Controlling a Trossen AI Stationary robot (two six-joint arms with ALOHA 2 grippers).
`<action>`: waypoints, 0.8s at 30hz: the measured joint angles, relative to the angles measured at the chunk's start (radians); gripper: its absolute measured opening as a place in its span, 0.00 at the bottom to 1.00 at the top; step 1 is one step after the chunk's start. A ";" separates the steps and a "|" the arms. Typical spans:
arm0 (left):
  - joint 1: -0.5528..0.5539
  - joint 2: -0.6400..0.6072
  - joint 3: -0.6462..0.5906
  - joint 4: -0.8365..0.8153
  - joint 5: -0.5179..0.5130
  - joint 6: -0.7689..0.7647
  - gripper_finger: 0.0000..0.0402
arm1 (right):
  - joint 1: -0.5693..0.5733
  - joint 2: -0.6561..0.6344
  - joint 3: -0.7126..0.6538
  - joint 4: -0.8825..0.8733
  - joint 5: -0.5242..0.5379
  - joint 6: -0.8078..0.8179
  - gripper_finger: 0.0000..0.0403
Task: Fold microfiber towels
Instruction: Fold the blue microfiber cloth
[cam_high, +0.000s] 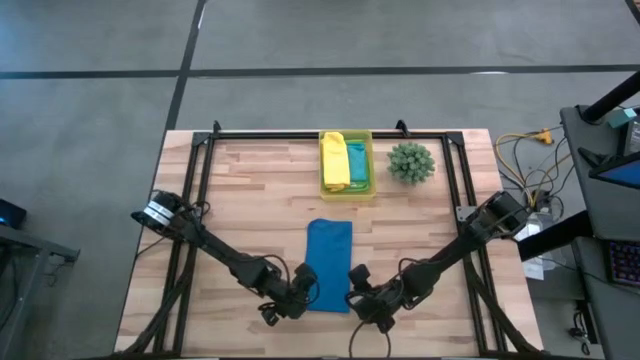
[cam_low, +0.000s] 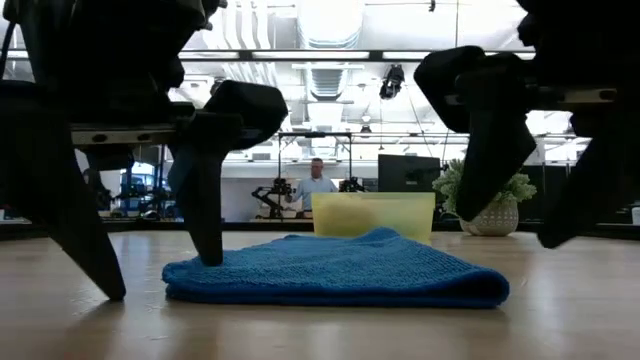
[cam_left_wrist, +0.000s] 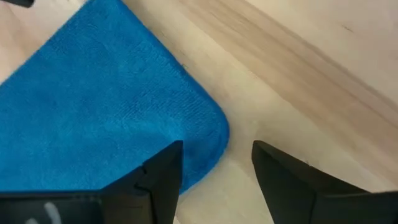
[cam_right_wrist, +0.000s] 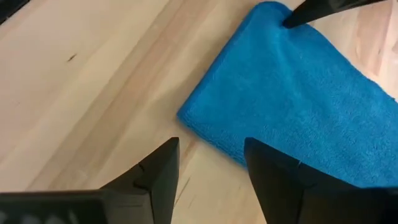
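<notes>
A royal blue microfiber towel (cam_high: 329, 265) lies folded into a narrow strip, flat on the wooden table, also in the low view (cam_low: 340, 272). My left gripper (cam_high: 296, 300) stands open at the towel's near left corner (cam_left_wrist: 208, 127), one finger over the cloth and one beside it. My right gripper (cam_high: 368, 303) hangs open just short of the near right corner (cam_right_wrist: 186, 116), above the table. A yellow towel (cam_high: 334, 160) and a teal towel (cam_high: 357, 160) lie in the bin (cam_high: 346, 192). My left gripper comes slanting down from the far left. One fingertip (cam_low: 208, 250) stands at the blue towel's near left corner (cam_low: 185, 275) and the other at the bare table beside it. Whether either fingertip touches, I cannot tell.
The translucent yellow-green bin (cam_low: 372, 212) stands at the far middle, with a small spiky green plant (cam_high: 411, 162) to its right. A black frame (cam_high: 300, 135) runs along the table's far edge and sides. Bare wood lies on both sides of the towel. A person (cam_low: 316, 182) stands in the room beyond.
</notes>
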 joint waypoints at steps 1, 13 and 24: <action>0.000 0.005 0.000 0.000 0.003 -0.005 0.45 | -0.004 0.000 0.000 0.002 0.000 0.000 0.43; 0.004 0.043 -0.003 0.011 0.020 -0.062 0.40 | -0.050 0.000 -0.009 0.077 -0.052 -0.057 0.40; 0.007 0.046 -0.013 0.008 0.032 -0.089 0.12 | -0.056 0.000 -0.029 0.083 -0.138 -0.130 0.40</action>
